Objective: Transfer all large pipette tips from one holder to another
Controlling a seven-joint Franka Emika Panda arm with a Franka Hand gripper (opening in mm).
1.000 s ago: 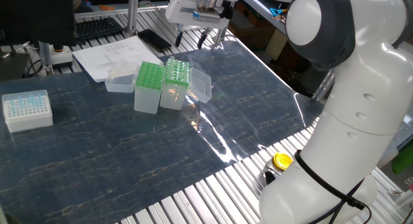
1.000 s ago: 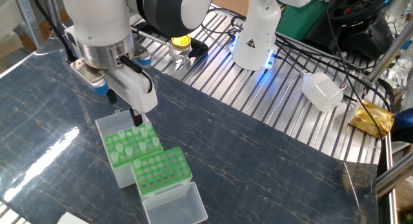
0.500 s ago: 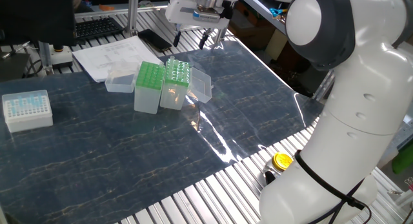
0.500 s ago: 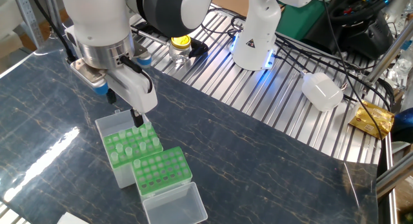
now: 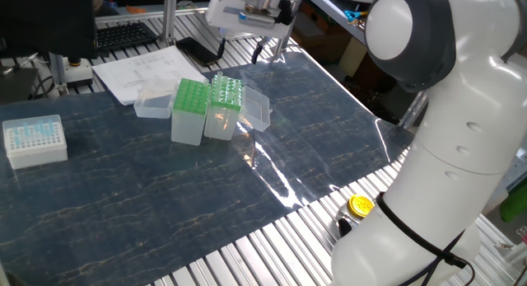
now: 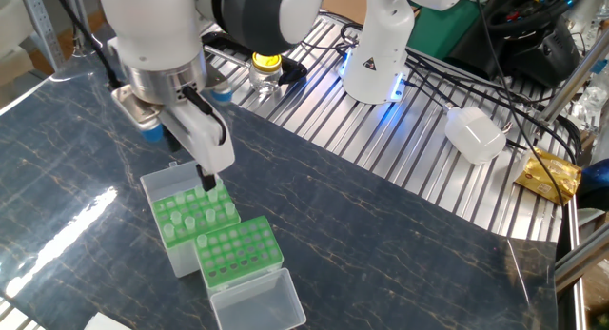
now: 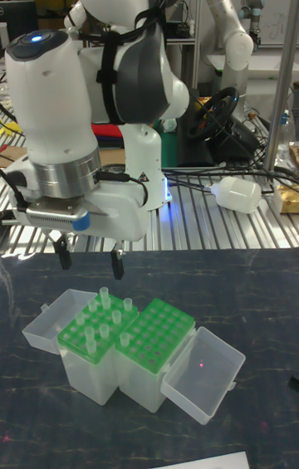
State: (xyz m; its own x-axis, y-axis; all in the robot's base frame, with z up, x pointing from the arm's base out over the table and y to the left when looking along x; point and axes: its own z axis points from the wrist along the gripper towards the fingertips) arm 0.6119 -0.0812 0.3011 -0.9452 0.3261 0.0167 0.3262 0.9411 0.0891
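Note:
Two green racks stand side by side on the dark mat. Large pipette tips (image 7: pixel 103 311) stick up as pale cones from one rack (image 6: pixel 190 214), also seen in the first fixed view (image 5: pixel 225 93). The neighbouring rack (image 7: pixel 158 326) shows mostly empty holes (image 6: pixel 238 250). My gripper (image 7: pixel 90 260) hangs open just above the back edge of the rack with the tips, with nothing between its fingers. The other fixed view shows one dark fingertip (image 6: pixel 206 182) right over the rack's far corner. In the first fixed view the gripper (image 5: pixel 268 50) sits beyond the racks.
Both racks have clear hinged lids (image 7: pixel 206 373) lying open at their sides. A white box of small blue tips (image 5: pixel 34 140) sits at the mat's left end. Papers (image 5: pixel 140 70) lie behind the racks. A yellow-capped jar (image 6: pixel 265 69) and a white robot base (image 6: pixel 379 54) stand on the slatted table.
The gripper has shifted slightly sideways over the rack with the tips. It is now open and the racks have not moved.

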